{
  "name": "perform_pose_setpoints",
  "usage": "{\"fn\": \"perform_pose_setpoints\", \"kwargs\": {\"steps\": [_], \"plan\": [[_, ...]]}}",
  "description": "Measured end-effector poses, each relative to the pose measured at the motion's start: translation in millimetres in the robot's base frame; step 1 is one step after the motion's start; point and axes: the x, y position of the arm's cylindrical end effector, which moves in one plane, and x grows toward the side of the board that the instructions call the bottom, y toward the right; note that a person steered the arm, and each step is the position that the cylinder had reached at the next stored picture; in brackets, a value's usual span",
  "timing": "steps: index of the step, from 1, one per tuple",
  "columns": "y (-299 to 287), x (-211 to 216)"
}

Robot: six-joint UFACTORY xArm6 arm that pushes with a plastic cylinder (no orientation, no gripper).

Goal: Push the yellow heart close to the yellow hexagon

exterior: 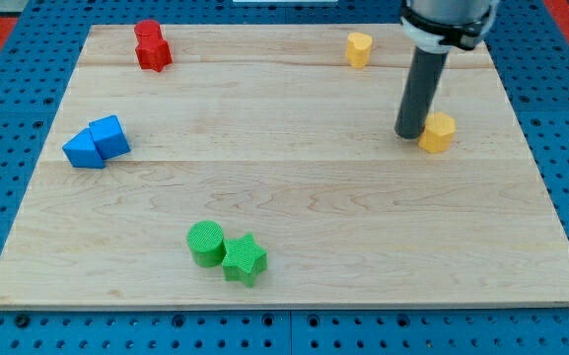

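My tip (408, 134) touches left side of yellow hexagon (439, 131), right part of surface (294, 187); yellow heart (359, 48) far, well apart; gap not closed, push still to do; no jaws, just rod

Pale wooden board (294, 187) on blue perforated table (8, 108), evenly lit.
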Motion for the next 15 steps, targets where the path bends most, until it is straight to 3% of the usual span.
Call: {"fn": "perform_pose_setpoints", "kwargs": {"steps": [1, 2, 4, 5, 6, 9, 10, 14, 15], "plan": [[4, -1], [-24, -52], [13, -147], [-37, -183], [-89, -183], [-54, -109], [-86, -103], [-26, -47], [-24, -55]]}}
